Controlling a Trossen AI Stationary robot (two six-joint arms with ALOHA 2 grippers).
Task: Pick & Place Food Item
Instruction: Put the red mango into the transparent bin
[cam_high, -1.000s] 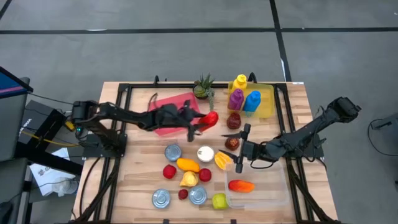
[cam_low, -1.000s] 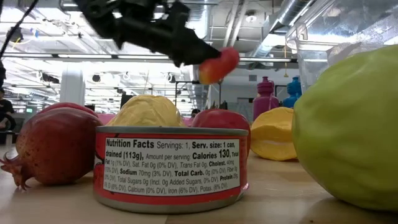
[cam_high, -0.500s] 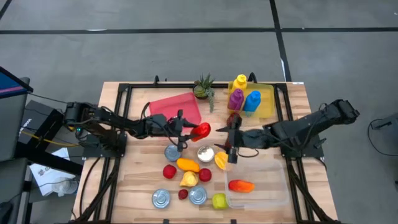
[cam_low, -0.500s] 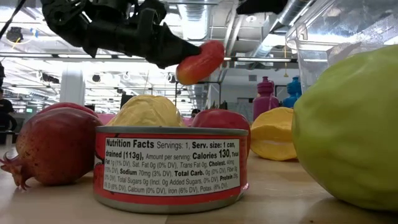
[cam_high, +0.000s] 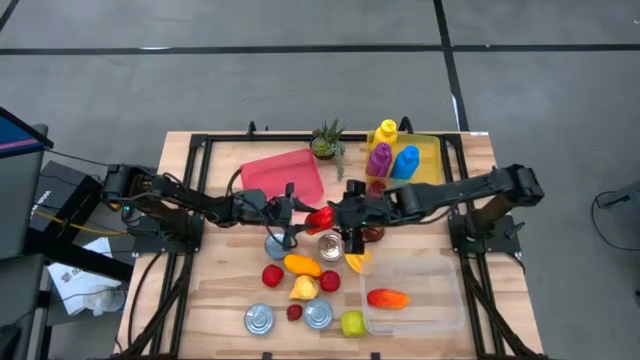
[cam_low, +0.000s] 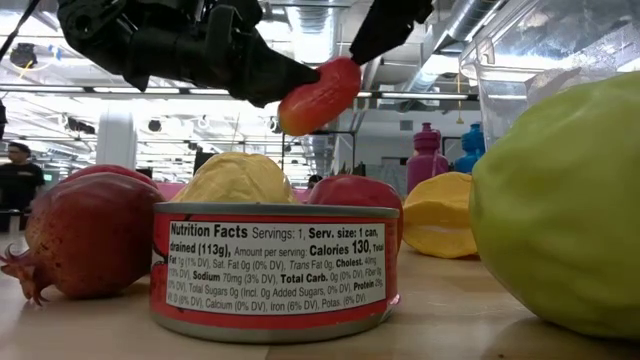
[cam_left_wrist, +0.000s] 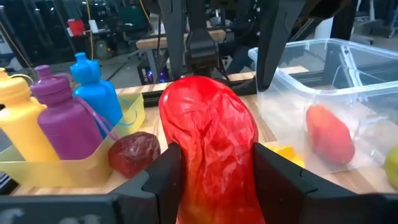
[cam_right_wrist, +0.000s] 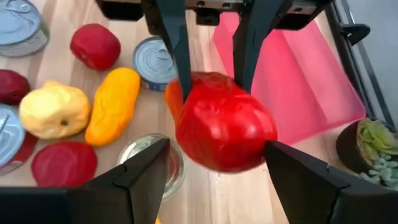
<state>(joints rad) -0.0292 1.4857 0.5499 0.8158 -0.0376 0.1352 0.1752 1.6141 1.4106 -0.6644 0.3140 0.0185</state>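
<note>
Handover is what this looks like, judged from the two arms meeting nose to nose over the middle of the table. Nearest in the low view, a labelled can (cam_low: 275, 270) fills the lower centre, with a pomegranate (cam_low: 88, 232) at lower left and a green apple (cam_low: 560, 215) at right; none of them is being touched.

Above the can, in the upper centre of that frame, the red pepper (cam_low: 320, 95) hangs in the air. The left gripper (cam_high: 300, 215) is clamped on it: in the left wrist view the pepper (cam_left_wrist: 211, 146) fills the gap, a dark finger pressed against each flank.

The right gripper (cam_high: 345, 225) faces it from the other side. In the right wrist view its fingers (cam_right_wrist: 146, 174) stand spread wide, one to each side of the pepper (cam_right_wrist: 221, 121), and they look just clear of the skin, not yet gripping.

Farther back, right of centre in the left wrist view, the clear bin (cam_left_wrist: 323, 93) already holds one red-orange fruit, so the pepper is likely bound there. At far left stand the coloured bottles (cam_left_wrist: 59, 121) in their yellow tray.
</note>
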